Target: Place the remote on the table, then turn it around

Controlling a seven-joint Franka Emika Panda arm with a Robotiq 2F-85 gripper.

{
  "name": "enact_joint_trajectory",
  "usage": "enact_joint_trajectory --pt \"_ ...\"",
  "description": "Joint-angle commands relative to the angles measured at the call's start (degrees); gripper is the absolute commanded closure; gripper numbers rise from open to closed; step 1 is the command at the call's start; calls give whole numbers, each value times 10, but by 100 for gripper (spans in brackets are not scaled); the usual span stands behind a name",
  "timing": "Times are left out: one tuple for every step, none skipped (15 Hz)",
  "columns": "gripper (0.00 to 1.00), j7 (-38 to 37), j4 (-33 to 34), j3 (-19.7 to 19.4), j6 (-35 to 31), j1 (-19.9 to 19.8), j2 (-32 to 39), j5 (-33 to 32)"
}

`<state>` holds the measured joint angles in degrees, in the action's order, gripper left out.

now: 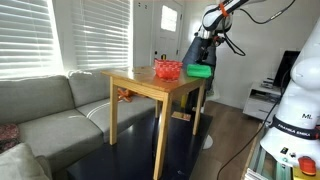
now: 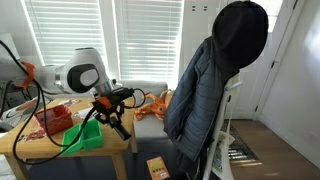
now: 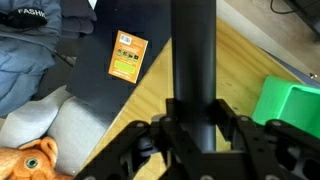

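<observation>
We find the remote (image 3: 194, 60), a long black bar, gripped in the claw (image 3: 195, 135). The fingers (image 3: 243, 140) are closed against it on both sides, and in the wrist view the bar runs from the claw to the top edge of the picture. In an exterior view the arm (image 2: 75, 76) reaches over the table (image 1: 140, 80), with the claw near a corner of the top. The remote is carried there just beside the green bin (image 2: 85, 135), which stands on the top next to a red basket (image 1: 167, 69). The wrist view shows light wood grain under the remote and the green bin at the right edge. We cannot tell from any view whether the far end of the remote touches the wood or hangs clear of it. We note a grey sofa (image 1: 50, 105) along the blinds beside the table. A dark jacket (image 2: 215, 80) hangs on a stand close to the table. An orange packet (image 3: 128, 55) lies flat on the dark floor covering, well apart from the claw. An orange soft toy (image 3: 30, 160) sits on a pale cushion at the lower corner of the wrist view.
</observation>
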<state>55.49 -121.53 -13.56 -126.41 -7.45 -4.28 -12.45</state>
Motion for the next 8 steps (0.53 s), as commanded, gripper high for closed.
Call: enact_joint_trajectory --pt "82 71 26 1 -4 -13 35 17" --pt "82 83 27 1 -6 -17 41 16" --pt "82 102 27 1 -13 -20 47 16" --pt "82 112 28 2 -18 -23 53 14" --pt "82 123 27 3 -25 -26 57 12" --pt "82 132 26 4 -29 -29 61 9" --pt "82 139 24 4 -33 -31 64 8" --pt "82 147 23 6 -36 -33 66 6"
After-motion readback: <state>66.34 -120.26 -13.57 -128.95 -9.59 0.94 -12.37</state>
